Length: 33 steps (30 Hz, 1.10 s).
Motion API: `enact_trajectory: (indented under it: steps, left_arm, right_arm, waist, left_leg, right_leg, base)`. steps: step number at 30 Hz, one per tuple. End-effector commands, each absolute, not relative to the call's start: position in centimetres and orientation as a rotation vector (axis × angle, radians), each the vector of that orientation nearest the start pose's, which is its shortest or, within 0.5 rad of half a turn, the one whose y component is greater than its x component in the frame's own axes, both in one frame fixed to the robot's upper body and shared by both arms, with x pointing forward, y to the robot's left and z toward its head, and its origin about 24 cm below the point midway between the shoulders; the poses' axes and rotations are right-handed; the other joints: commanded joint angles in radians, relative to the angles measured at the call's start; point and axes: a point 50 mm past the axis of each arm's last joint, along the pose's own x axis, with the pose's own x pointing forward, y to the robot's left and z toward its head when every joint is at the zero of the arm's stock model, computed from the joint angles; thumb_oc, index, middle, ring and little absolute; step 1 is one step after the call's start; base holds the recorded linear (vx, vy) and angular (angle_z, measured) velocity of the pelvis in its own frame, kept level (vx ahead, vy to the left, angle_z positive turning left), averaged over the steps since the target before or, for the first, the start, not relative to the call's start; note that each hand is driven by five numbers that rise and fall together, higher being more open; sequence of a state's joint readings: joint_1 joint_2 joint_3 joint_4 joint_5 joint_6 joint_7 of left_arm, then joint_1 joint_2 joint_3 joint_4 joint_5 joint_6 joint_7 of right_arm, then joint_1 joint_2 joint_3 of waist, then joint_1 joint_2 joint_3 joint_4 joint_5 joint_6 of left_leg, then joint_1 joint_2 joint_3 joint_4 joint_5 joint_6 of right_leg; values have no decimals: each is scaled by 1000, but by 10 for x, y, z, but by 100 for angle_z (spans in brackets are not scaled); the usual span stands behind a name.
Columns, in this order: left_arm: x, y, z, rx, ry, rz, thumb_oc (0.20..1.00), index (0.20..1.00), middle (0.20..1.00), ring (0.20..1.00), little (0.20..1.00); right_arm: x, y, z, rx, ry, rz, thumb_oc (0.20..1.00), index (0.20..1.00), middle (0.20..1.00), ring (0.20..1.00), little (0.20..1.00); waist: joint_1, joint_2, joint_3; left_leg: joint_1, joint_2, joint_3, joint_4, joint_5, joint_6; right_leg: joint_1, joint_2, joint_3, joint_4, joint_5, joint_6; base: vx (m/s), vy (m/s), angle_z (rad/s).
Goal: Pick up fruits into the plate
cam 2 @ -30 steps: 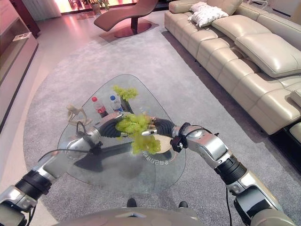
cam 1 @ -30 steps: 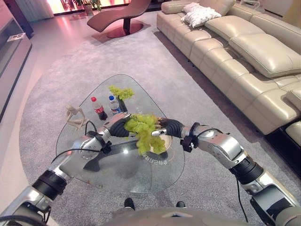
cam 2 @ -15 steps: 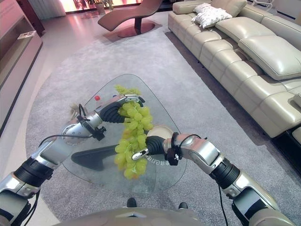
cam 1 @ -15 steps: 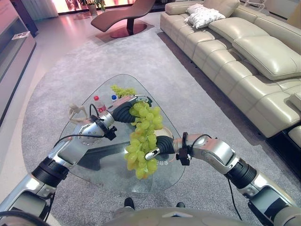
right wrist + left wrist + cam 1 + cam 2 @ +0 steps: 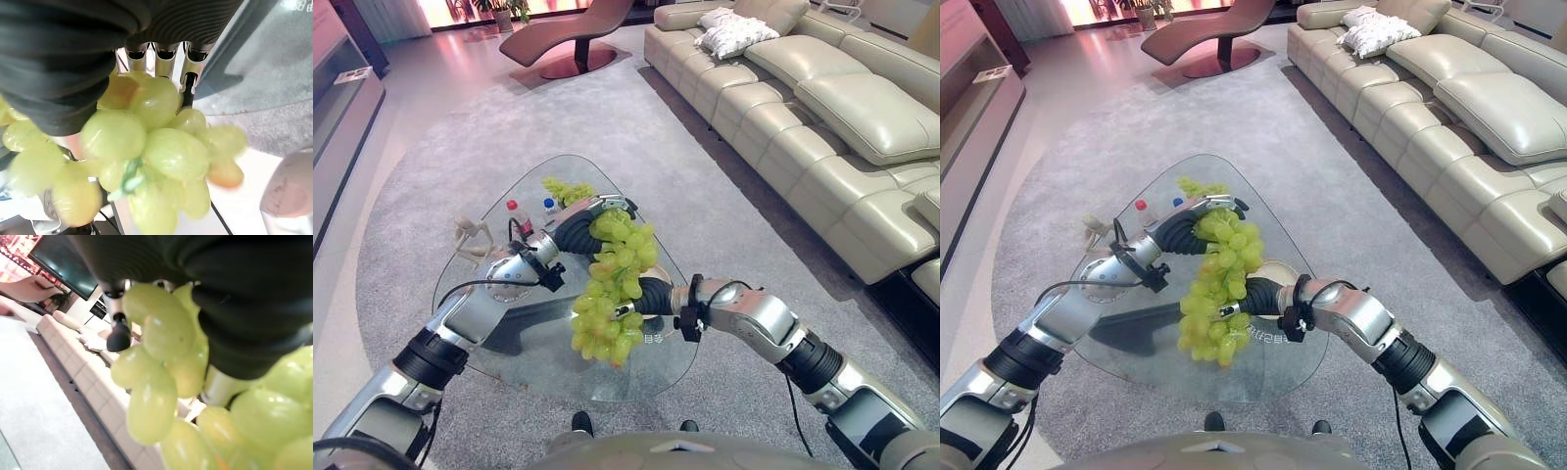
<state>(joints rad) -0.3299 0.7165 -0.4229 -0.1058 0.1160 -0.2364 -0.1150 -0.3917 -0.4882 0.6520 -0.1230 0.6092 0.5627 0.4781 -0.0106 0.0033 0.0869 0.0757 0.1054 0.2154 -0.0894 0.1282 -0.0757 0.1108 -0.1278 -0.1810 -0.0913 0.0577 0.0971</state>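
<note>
Your two robot hands carry a big bunch of green grapes point(image 5: 612, 284) in the air above the glass counter point(image 5: 509, 338). The left robot hand point(image 5: 579, 227) curls round the top of the bunch; the right robot hand point(image 5: 646, 297) closes on it lower down, fingers wrapped against the fruit. The pale plate point(image 5: 1278, 272) sits on the counter just beside the right wrist, mostly hidden behind the fruit, so you have the pick done and, by the look of it, the lowering into the plate left. A second, smaller bunch point(image 5: 566, 189) waits at the far end by two bottles point(image 5: 517, 217). The grapes look plump, pale yellow-green, hanging long and loose.
</note>
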Motion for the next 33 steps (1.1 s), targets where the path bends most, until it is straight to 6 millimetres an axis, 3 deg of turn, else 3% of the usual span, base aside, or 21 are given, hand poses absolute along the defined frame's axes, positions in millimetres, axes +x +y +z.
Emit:
enact_trajectory:
  steps: [1, 15, 16, 17, 27, 33]
  left_arm:
    - [284, 133, 185, 795, -674, -520, 200, 200, 200, 200, 200]
    - [287, 146, 171, 744, -588, -442, 200, 200, 200, 200, 200]
    - [287, 146, 170, 746, -587, -440, 849, 849, 849, 849, 849]
    - [286, 146, 169, 746, -582, -441, 1000, 1000, 1000, 1000, 1000]
    - [288, 148, 152, 872, -450, -543, 1000, 1000, 1000, 1000, 1000]
    - [290, 149, 132, 1070, -309, -650, 1000, 1000, 1000, 1000, 1000]
  right_arm:
    - [238, -32, 91, 25, 279, 1273, 200, 200, 200, 200, 200]
    - [245, -38, 94, 79, 204, 1156, 200, 200, 200, 200, 200]
    - [245, -39, 95, 82, 198, 1153, 200, 200, 200, 200, 200]
    - [245, -40, 96, 87, 192, 1148, 200, 200, 200, 200, 200]
    - [247, -40, 104, 146, 152, 1124, 200, 200, 200, 200, 200]
    - [249, -41, 107, 166, 135, 1103, 200, 200, 200, 200, 200]
  waist:
    - [2, -20, -15]
    - [0, -14, -7]
    - [1, -13, -7]
    - [0, -13, -7]
    - [1, -6, -2]
    - [-5, 5, 5]
  left_leg:
    - [38, 67, 7, 7, -62, -34]
    - [41, 69, 16, 8, -63, -31]
    - [41, 69, 15, 8, -62, -31]
    - [40, 69, 14, 8, -62, -31]
    - [36, 67, 12, 10, -62, -29]
    - [34, 66, 14, 13, -61, -24]
  right_leg:
    - [10, -94, -72, 22, 21, 51]
    - [10, -97, -76, 24, 20, 50]
    - [11, -97, -76, 23, 20, 50]
    - [11, -96, -75, 23, 20, 49]
    - [7, -95, -74, 26, 17, 48]
    - [1, -96, -69, 34, 15, 48]
  base:
    - [0, 0, 0]
    - [-2, 1, 0]
    - [0, 0, 0]
    - [0, 0, 0]
    - [0, 0, 0]
    - [0, 0, 0]
